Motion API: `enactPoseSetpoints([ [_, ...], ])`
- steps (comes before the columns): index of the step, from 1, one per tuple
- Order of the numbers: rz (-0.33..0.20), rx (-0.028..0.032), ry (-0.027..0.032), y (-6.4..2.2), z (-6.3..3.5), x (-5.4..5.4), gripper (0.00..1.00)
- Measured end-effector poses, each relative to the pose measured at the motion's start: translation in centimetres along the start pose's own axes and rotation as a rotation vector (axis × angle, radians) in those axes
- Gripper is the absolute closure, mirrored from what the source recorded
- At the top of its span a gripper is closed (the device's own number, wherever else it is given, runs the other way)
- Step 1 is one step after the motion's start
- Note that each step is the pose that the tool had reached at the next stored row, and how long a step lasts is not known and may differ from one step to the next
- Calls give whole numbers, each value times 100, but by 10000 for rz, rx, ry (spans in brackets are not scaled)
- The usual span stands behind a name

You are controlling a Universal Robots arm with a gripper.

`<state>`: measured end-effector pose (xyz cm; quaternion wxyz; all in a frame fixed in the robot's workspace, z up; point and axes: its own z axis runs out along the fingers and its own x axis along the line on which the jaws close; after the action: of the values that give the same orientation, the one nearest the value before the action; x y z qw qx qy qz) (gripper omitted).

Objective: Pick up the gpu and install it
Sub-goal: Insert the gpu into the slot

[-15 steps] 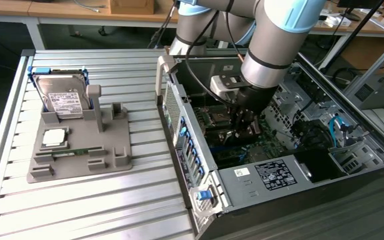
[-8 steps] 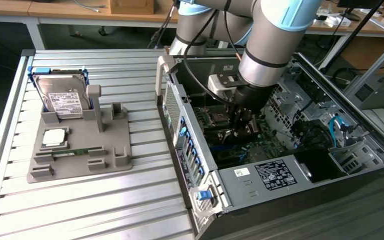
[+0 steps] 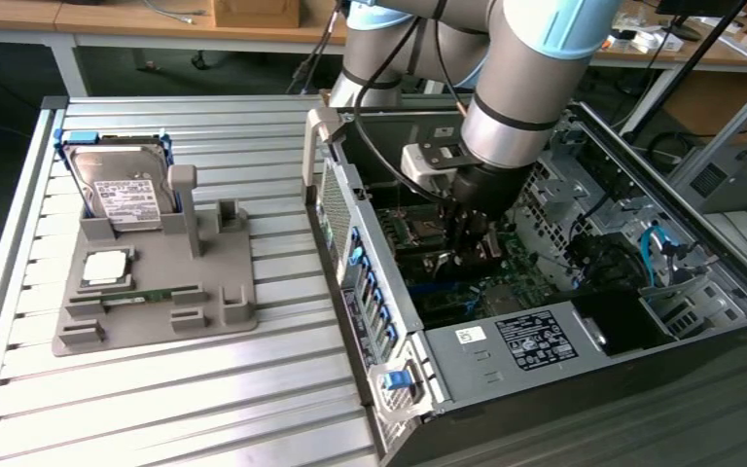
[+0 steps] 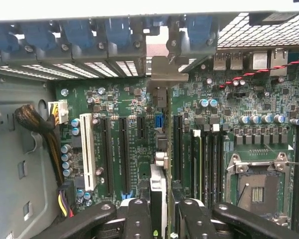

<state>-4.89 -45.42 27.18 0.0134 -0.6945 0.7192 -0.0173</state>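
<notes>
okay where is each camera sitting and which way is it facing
Exterior view: off the arm, high up, looking down at the table, the open PC case, the holder with the hard drive, and the arm reaching into the case.
Wrist view: on the wrist, facing the motherboard, with the gripper shut on the gpu, seen edge-on, its bracket at the rear slots.
Shared: the motherboard, the gripper and the case's blue slot clips.

Even overhead light is washing the ribbed table (image 3: 153, 370) pale, with soft glare streaking its ridges. The arm is throwing shade into the computer case (image 3: 633, 292), leaving its depths dim. Up close, the motherboard (image 4: 139, 139) is showing crisp, while the fingers (image 4: 139, 219) are blurring.
</notes>
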Motion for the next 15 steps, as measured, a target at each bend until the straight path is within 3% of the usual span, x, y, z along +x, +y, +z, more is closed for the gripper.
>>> enactPoseSetpoints([
  [9,-1,1,1,-7,-28,2,73],
  [15,45,0,4,35,-7,4,73],
])
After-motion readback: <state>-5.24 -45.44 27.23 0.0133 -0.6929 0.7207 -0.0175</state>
